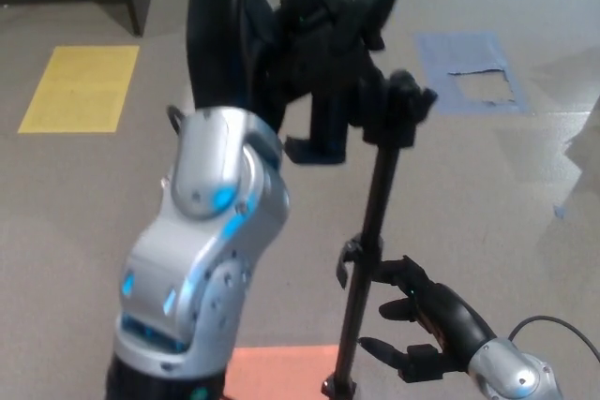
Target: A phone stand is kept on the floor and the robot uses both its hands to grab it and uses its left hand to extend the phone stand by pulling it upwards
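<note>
One black phone stand (373, 231) rises upright from the floor (84, 222) near the centre, its thin pole tilted slightly, with the clamp head at the far top. The robot's left hand (323, 30), black, is wrapped around that top holder, grasping it high in the scene. The right hand (417, 320), low and to the right, has its fingers spread apart just beside the pole, gripping nothing. On the floor lie one yellow rectangle (82, 88) far left, one blue taped patch (469, 72) far right, and one orange sheet (281, 372) near the stand's base. No writing is readable.
</note>
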{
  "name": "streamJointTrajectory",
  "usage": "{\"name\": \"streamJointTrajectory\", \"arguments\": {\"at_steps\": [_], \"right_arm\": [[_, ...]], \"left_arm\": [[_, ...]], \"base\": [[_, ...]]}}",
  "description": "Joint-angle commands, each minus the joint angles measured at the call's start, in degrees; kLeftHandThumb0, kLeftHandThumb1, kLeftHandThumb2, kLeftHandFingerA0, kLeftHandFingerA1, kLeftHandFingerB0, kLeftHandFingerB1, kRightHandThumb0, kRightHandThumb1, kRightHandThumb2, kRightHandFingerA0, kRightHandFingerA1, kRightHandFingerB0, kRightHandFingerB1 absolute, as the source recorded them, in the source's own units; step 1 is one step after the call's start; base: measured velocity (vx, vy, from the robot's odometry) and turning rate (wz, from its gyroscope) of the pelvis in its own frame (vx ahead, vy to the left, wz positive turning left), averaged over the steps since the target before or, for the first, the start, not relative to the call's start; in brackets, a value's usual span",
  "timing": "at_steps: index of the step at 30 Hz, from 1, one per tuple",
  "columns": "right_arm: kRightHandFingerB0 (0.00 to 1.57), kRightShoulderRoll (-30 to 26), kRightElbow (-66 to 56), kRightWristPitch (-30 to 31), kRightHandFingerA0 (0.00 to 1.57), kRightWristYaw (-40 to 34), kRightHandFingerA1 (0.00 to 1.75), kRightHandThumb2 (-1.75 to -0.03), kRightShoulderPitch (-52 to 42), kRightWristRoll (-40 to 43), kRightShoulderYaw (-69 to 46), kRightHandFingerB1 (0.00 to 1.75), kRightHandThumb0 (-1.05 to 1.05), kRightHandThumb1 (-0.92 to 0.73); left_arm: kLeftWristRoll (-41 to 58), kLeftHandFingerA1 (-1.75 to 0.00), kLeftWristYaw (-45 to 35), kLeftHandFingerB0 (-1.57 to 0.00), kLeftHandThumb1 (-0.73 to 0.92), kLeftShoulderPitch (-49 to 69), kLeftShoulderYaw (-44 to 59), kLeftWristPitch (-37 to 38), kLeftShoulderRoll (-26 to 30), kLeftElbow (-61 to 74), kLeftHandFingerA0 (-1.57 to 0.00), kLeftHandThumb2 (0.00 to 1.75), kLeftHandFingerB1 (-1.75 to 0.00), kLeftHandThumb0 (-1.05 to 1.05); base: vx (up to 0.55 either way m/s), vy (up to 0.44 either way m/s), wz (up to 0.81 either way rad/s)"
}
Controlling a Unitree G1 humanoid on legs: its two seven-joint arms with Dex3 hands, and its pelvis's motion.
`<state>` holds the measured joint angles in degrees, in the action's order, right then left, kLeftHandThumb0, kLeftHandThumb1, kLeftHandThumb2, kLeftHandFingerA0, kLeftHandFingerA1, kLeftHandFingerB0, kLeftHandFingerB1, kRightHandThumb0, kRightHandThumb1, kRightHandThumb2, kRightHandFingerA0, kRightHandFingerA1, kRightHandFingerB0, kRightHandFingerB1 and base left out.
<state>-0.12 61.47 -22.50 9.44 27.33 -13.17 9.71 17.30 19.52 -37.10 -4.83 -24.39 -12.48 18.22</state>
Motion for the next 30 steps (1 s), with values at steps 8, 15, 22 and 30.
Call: {"name": "streamJointTrajectory", "arguments": {"at_steps": [8, 15, 22, 30], "right_arm": [[0.69, -0.04, 3.68, -2.04, 0.58, -6.82, 0.88, -0.61, -2.23, 0.62, -1.84, 0.77, -1.05, -0.61], [0.67, -1.31, 3.62, -2.49, 0.57, -6.32, 0.86, -0.61, -2.33, 0.03, -1.35, 0.76, -1.05, -0.62], [0.68, -0.41, 3.66, -2.14, 0.64, -6.09, 0.88, -0.60, -1.66, 1.51, -2.53, 0.77, -1.05, -0.59], [0.70, -1.09, 4.15, -1.84, 0.65, -5.35, 0.90, -0.60, -0.07, 2.13, -3.25, 0.77, -1.05, -0.58]], "left_arm": [[17.65, -1.64, 9.76, -0.04, 0.43, -60.93, 18.12, -11.75, 2.13, -16.27, -1.17, 0.84, -0.47, -0.17], [16.31, -1.75, 8.51, -0.03, 0.48, -62.76, 18.85, -13.46, 3.45, -18.06, -0.97, 0.88, -0.42, -0.15], [17.02, -1.75, 8.88, -0.36, 0.44, -70.15, 21.89, -10.31, 4.32, -25.76, -0.98, 0.91, -0.88, -0.11], [14.85, -1.75, 6.05, -0.47, 0.43, -77.02, 22.62, -11.24, 7.99, -31.27, -0.99, 0.90, -1.12, -0.14]], "base": [[0.00, 0.000, 0.00], [0.00, 0.000, 0.00], [0.00, 0.000, 0.00], [0.00, 0.000, 0.00]]}}
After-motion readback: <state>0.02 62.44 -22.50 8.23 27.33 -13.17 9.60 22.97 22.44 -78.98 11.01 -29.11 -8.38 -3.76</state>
